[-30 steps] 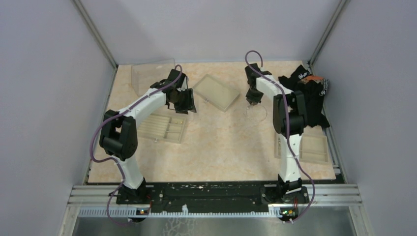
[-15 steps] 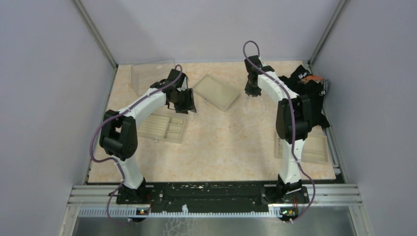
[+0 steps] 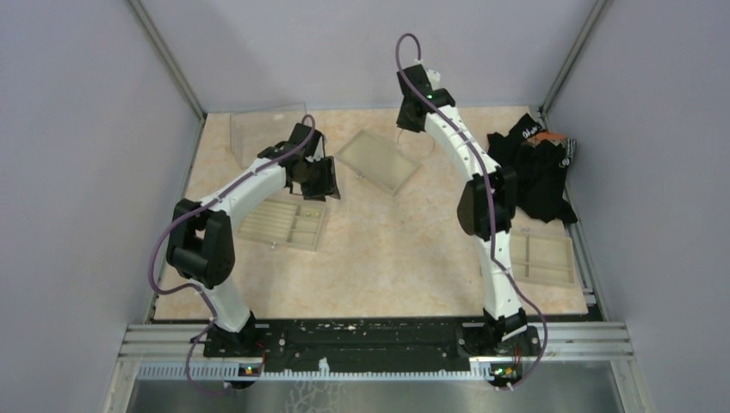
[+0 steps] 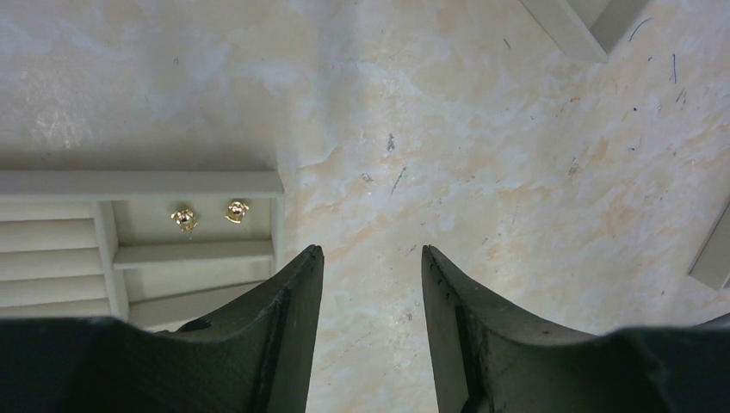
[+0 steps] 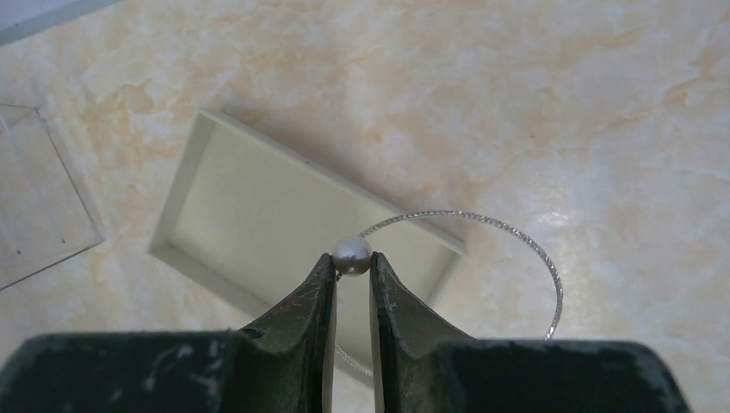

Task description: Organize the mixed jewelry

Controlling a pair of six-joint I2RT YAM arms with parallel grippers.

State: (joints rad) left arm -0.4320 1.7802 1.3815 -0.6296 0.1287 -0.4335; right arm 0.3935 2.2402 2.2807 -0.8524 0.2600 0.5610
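We have the right claw (image 5: 351, 262) clamped on the pearl bead (image 5: 351, 253) of the thin silvery wire loop (image 5: 448, 212). The loop hangs from that one point, off the tabletop (image 5: 603, 103). Its arc sweeps out to the right of the fingers. In the right wrist view, the bead sits over the shallow beige tray (image 5: 250, 206), near its right-hand edge, while much of the arc reaches past that edge over bare tabletop.

We read this as the carrying step: the loop is held in the air and not yet set down. From overhead the wire is too fine to make out, so we cannot say how high it hangs above the tray.

The left claw (image 4: 372, 254) stands open over bare tabletop with nothing between its fingers. It is just beside the compartmented tray (image 4: 138, 185), where two gold studs (image 4: 182, 218) lie together in one small compartment.

If the shallow tray is the target, the next move calls for shifting further over it so the whole arc clears the rim. We would then lower until the wire rests on the tray floor, and only then part the fingers. The bead is small and round, so we expect it could roll out early.
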